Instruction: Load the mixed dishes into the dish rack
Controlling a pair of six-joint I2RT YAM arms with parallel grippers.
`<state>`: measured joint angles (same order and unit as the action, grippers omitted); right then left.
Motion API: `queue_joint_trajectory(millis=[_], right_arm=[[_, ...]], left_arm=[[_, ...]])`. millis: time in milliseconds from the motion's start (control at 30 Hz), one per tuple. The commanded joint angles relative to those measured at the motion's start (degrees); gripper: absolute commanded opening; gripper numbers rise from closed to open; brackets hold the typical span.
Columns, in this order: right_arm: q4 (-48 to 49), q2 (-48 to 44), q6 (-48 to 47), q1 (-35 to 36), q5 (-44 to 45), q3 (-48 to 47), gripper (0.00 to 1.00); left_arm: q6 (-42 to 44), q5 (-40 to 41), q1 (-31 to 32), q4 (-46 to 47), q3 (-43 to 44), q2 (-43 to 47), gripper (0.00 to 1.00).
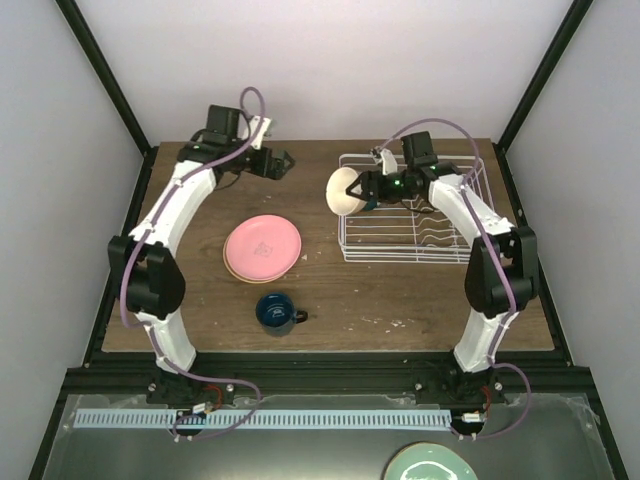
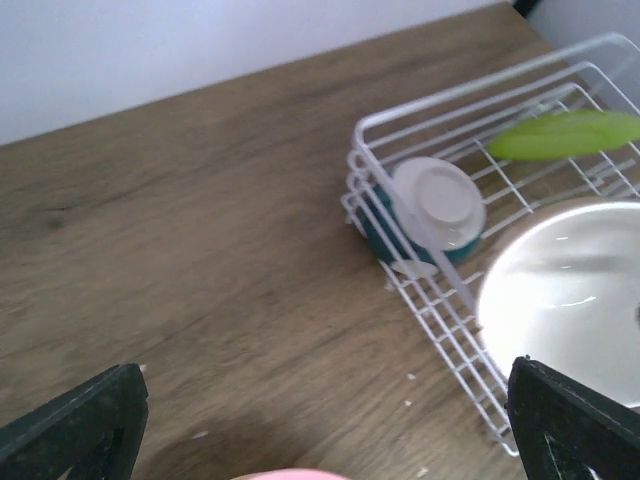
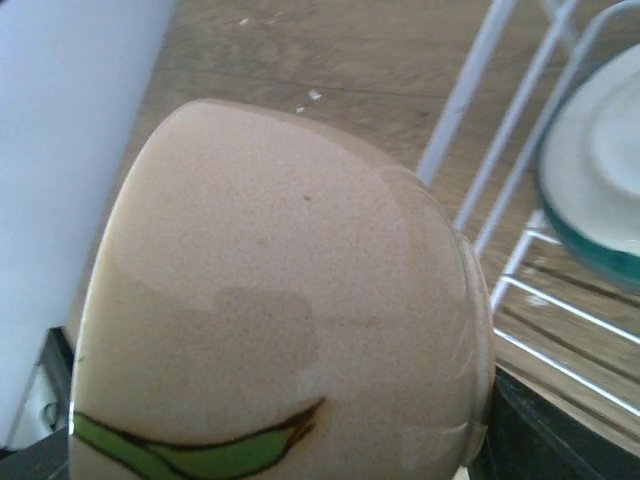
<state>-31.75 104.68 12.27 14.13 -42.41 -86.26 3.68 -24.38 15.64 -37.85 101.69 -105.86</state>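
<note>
right gripper (image 1: 366, 188) is clamped on the cream bowl (image 1: 345, 192), holding it tipped on its side at the left edge of the dish rack (image 1: 440, 245). up close from the right wrist, that bowl fills the view, a green leaf painted low on its wall, white rack wires just beyond it. whether it touches the wires, can't tell.

over to the left gripper (image 1: 272, 165): fingers (image 2: 75, 425) spread wide apart, nothing between them, hovering over bare wood at the back of the table, a little left of the middle (image 1: 200, 310), well apart from the rack.

inside the rack, a lime green plate (image 2: 565, 135) shows edge-on toward the back, and a teal-sided dish (image 2: 435, 205) leans in the near corner, pale base facing out.

out on the table, the pink plate (image 1: 262, 245) lies flat on a peach-tan plate (image 1: 230, 262), only the lower rim peeking out. just nearer the bases, the dark blue mug (image 1: 275, 311) stands upright, handle to the right.
</note>
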Motion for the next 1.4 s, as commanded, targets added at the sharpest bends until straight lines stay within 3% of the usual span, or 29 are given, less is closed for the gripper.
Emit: queue_joint_trajectory(millis=[0, 433, 967, 1367], right_arm=[[-4.02, -7.21, -3.17, 0.35, 11.59, -4.33, 0.44], [-13.28, -12.9, -2.17, 3.41, 37.18, -2.83, 0.44], [-32.44, 2.58, 2.3, 18.81, 76.6, -16.63, 0.45], [-38.1, 10.21, 3.98, 19.86, 82.77, -18.83, 0.46]], left_arm=[[-1.03, 2.25, -2.89, 0.2, -1.59, 4.7, 1.0], [-1.76, 6.25, -3.86, 0.17, -7.53, 8.95, 1.0], [-1.29, 16.87, -3.87, -0.71, -14.42, 15.6, 1.0], [-1.51, 16.12, -3.87, 0.05, -17.3, 17.38, 1.0]])
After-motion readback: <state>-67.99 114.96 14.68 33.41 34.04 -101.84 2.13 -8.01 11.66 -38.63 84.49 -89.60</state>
